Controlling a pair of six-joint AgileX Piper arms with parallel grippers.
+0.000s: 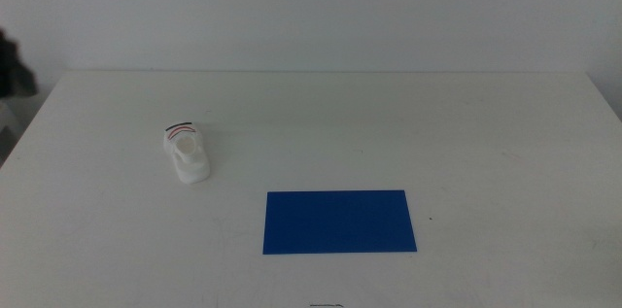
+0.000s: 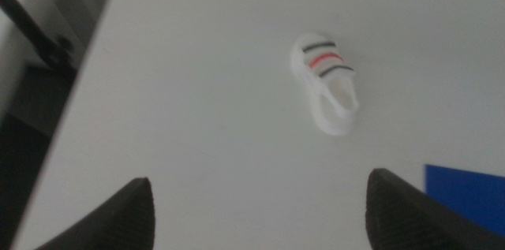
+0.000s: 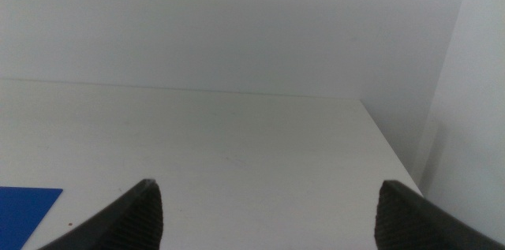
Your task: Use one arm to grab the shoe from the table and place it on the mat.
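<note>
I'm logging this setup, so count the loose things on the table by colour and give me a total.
White: 1, the shoe
Blue: 1, the mat
Total: 2, both lying apart on the table

A lab-like test space; a bare white table (image 1: 321, 104) stands against a plain white wall (image 1: 311, 7); no household furnishings show.
</note>
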